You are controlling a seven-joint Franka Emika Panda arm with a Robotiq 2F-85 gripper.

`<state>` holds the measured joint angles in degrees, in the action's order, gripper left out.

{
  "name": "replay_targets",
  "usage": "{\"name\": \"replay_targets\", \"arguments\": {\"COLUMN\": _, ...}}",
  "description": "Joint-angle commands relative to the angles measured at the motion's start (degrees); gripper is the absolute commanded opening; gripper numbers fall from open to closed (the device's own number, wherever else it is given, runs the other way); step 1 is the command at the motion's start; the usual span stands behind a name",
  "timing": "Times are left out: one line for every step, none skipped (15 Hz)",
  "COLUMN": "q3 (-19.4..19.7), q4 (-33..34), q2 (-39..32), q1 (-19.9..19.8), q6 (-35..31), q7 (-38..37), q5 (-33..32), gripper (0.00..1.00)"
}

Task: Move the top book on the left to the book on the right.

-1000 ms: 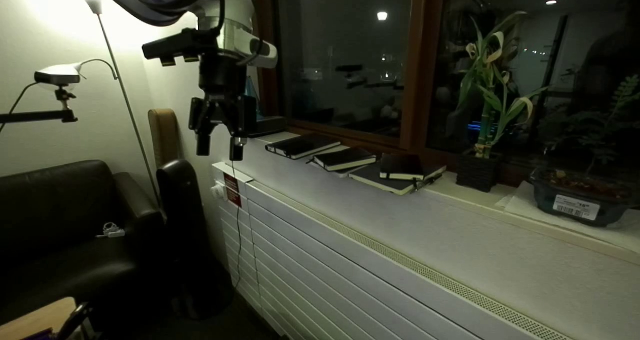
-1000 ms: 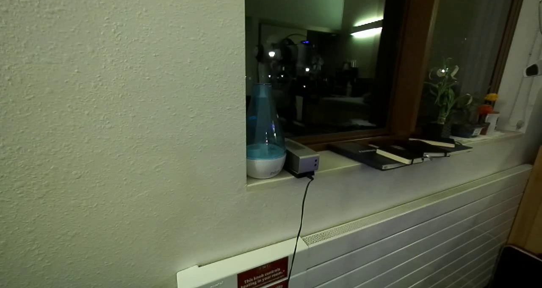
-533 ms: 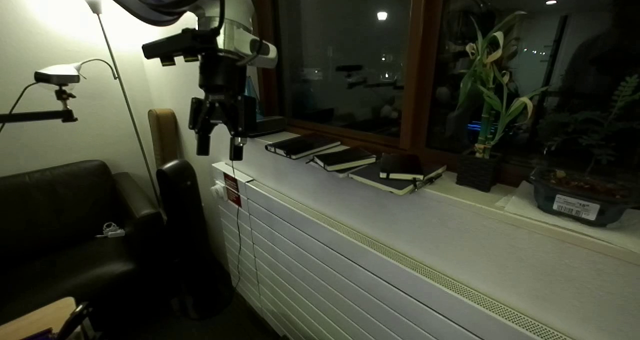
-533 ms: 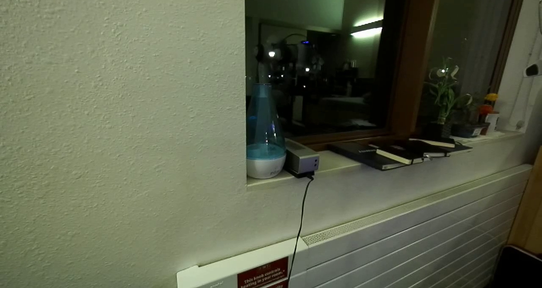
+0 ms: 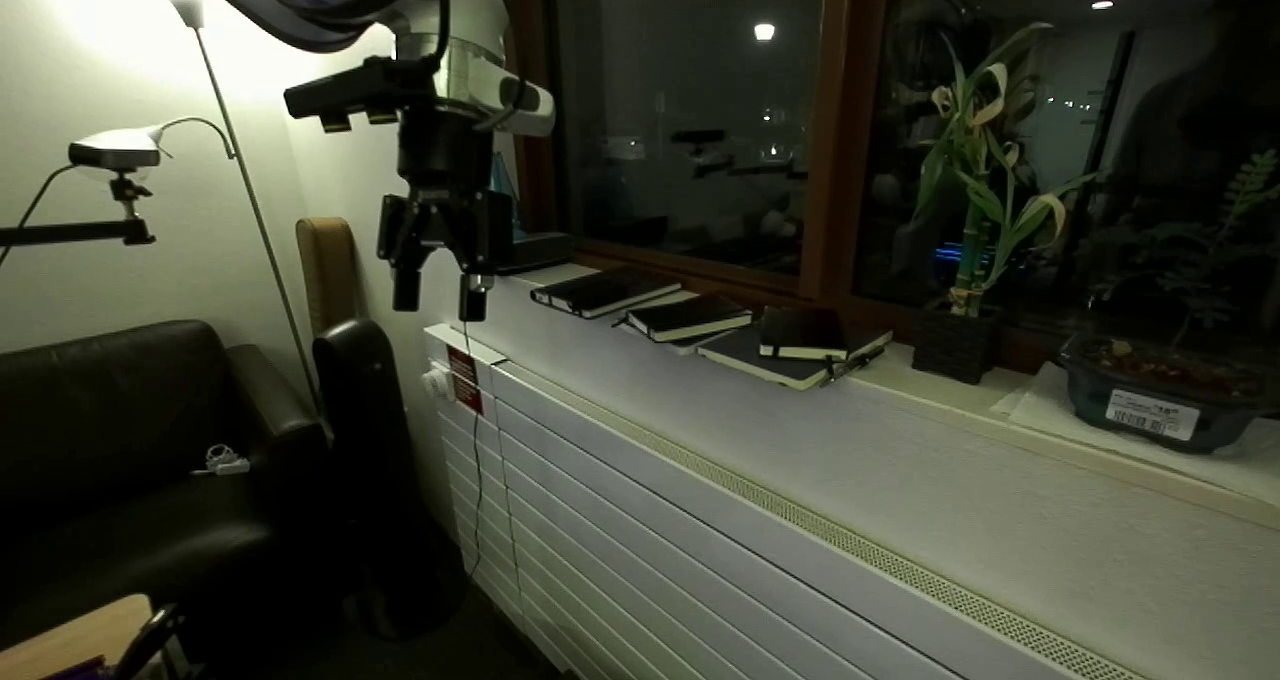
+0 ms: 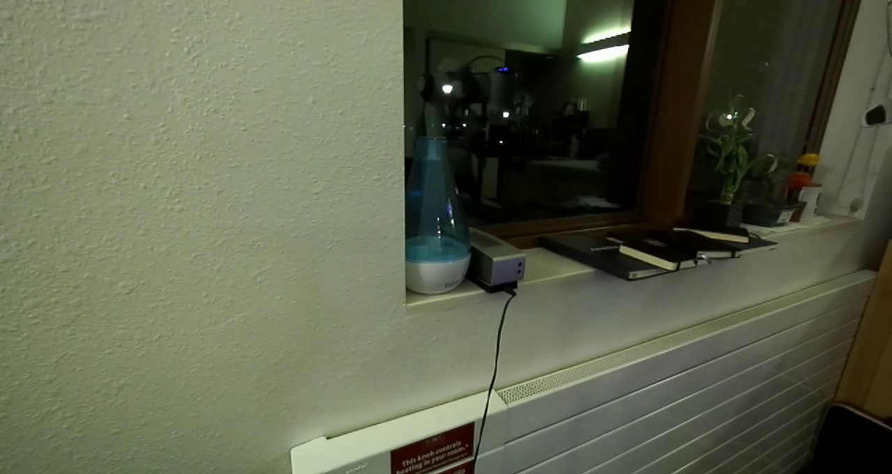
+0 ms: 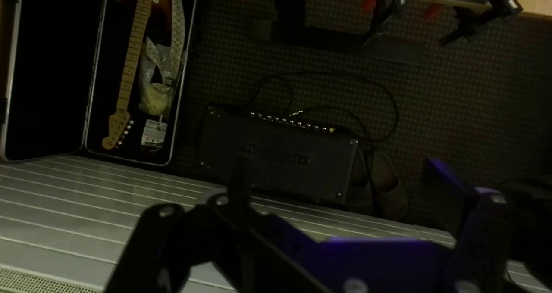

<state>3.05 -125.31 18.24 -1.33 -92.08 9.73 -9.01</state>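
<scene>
Several dark books lie on the white window sill. In an exterior view, a black book (image 5: pixel 605 292) lies at the left. A black book with pale page edges (image 5: pixel 690 317) lies in the middle on something grey. At the right, a small black book (image 5: pixel 802 332) rests on a larger dark book (image 5: pixel 745 353). In an exterior view, a black book (image 6: pixel 658 251) lies partly over a large dark book (image 6: pixel 592 252). My gripper (image 5: pixel 440 298) points down, open and empty, left of the books and apart from them. In the wrist view the gripper (image 7: pixel 340 166) has wide-apart fingers; no book shows there.
A potted bamboo (image 5: pixel 958 345) and a planter (image 5: pixel 1160 390) stand right of the books. A blue humidifier (image 6: pixel 437 251) and a grey box (image 6: pixel 498 261) with a cable stand left of them. The window is behind the sill. A radiator (image 5: pixel 700 500) runs below it.
The arm, the gripper and the books have not moved. Only a dark reflection in the window at the right has shifted a little.
</scene>
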Motion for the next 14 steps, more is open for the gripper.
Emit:
{"name": "replay_targets", "arguments": {"q3": 0.04, "q4": 0.09, "q2": -0.03, "q1": 0.06, "q6": 0.11, "q7": -0.02, "q5": 0.00, "gripper": 1.00}}
{"name": "replay_targets", "arguments": {"q3": 0.04, "q4": 0.09, "q2": -0.03, "q1": 0.06, "q6": 0.11, "q7": -0.02, "q5": 0.00, "gripper": 1.00}}
{"name": "replay_targets", "arguments": {"q3": 0.04, "q4": 0.09, "q2": -0.03, "q1": 0.06, "q6": 0.11, "q7": -0.02, "q5": 0.00, "gripper": 1.00}}
{"name": "replay_targets", "arguments": {"q3": 0.04, "q4": 0.09, "q2": -0.03, "q1": 0.06, "q6": 0.11, "q7": -0.02, "q5": 0.00, "gripper": 1.00}}
{"name": "replay_targets", "arguments": {"q3": -0.18, "q4": -0.18, "q2": 0.09, "q1": 0.10, "q6": -0.46, "q7": -0.20, "q5": -0.61, "gripper": 1.00}}
{"name": "replay_targets", "arguments": {"q3": -0.30, "q4": -0.26, "q2": 0.12, "q1": 0.22, "q6": -0.79, "q7": 0.09, "q5": -0.97, "gripper": 1.00}}
{"name": "replay_targets", "arguments": {"q3": -0.62, "q4": -0.32, "q2": 0.17, "q1": 0.37, "q6": -1.35, "q7": -0.12, "q5": -1.45, "gripper": 1.00}}
{"name": "replay_targets", "arguments": {"q3": -0.88, "q4": -0.28, "q2": 0.18, "q1": 0.53, "q6": -1.68, "q7": -0.17, "q5": -1.75, "gripper": 1.00}}
{"name": "replay_targets", "arguments": {"q3": -1.25, "q4": -0.24, "q2": 0.19, "q1": 0.78, "q6": -1.91, "q7": -0.15, "q5": -1.99, "gripper": 1.00}}
{"name": "replay_targets", "arguments": {"q3": -1.85, "q4": -0.36, "q2": 0.35, "q1": 1.14, "q6": -2.33, "q7": -0.18, "q5": -2.34, "gripper": 1.00}}
{"name": "replay_targets", "arguments": {"q3": -2.44, "q4": -0.48, "q2": 0.45, "q1": 1.51, "q6": -2.78, "q7": -0.30, "q5": -2.77, "gripper": 1.00}}
{"name": "replay_targets", "arguments": {"q3": -3.14, "q4": -0.64, "q2": 0.58, "q1": 2.14, "q6": -3.31, "q7": -0.25, "q5": -3.24, "gripper": 1.00}}
{"name": "replay_targets", "arguments": {"q3": -3.82, "q4": -0.83, "q2": 0.67, "q1": 2.64, "q6": -3.99, "q7": -0.22, "q5": -3.88, "gripper": 1.00}}
{"name": "replay_targets", "arguments": {"q3": -4.61, "q4": -1.16, "q2": 0.75, "q1": 3.26, "q6": -4.98, "q7": -0.12, "q5": -4.93, "gripper": 1.00}}
